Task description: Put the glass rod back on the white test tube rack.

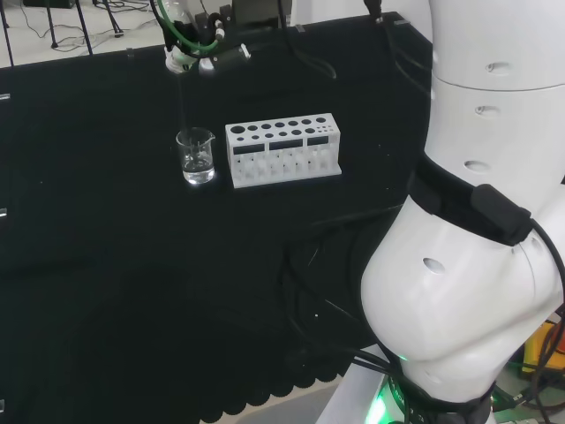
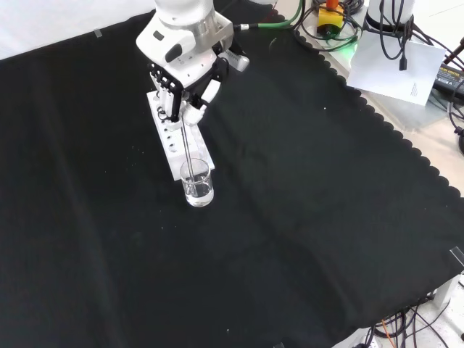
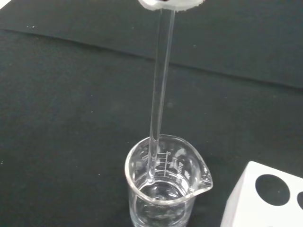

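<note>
Glass rod (image 3: 158, 94) pinched at its upper end by the hand (image 2: 185, 87), fingers curled round it. Stood nearly upright, lower end inside a small clear beaker (image 3: 165, 189) with liquid at the bottom. Beaker just beside the white test tube rack (image 1: 282, 150) on black cloth (image 2: 304, 217).

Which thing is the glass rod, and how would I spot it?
Find the white test tube rack on the black cloth, then the small clear beaker beside its end. The glass rod is the thin clear stick that stands in that beaker, its top pinched by the robot hand. Nothing else there is long and skinny.
</note>
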Controlling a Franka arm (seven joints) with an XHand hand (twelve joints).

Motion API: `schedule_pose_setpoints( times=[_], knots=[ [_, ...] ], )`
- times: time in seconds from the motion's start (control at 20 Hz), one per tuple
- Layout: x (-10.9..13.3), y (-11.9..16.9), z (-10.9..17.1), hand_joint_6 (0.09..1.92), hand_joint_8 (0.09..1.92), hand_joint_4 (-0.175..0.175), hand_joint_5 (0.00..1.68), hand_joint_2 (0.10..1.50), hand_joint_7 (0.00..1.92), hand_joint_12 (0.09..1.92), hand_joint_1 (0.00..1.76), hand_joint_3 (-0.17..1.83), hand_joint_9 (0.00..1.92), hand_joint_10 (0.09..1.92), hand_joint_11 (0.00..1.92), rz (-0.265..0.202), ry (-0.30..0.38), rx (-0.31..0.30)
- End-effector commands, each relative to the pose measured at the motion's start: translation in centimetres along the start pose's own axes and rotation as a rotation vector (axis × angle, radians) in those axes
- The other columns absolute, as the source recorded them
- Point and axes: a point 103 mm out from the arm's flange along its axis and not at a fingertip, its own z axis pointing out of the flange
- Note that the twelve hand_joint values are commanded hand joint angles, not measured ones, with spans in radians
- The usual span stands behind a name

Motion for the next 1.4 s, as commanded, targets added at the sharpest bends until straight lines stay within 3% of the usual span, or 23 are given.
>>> schedule_pose_setpoints(
  times=[0.05,0.75,1.4],
  knots=[
    [-1.5,-0.5,-0.7,0.14,0.97,-0.175,1.30,1.06,1.20,0.64,1.31,-0.07,1.58,0.87,1.62,0.021,0.016,-0.014],
    [-2.3,-3.2,-5.5,0.14,0.97,-0.175,1.30,1.05,1.20,0.64,1.31,-0.07,1.59,0.87,1.62,0.053,0.027,-0.052],
    [-7.9,-6.8,-7.3,0.14,0.97,-0.175,1.30,1.05,1.20,0.64,1.31,-0.06,1.59,0.87,1.62,0.158,0.025,-0.060]
  ],
)
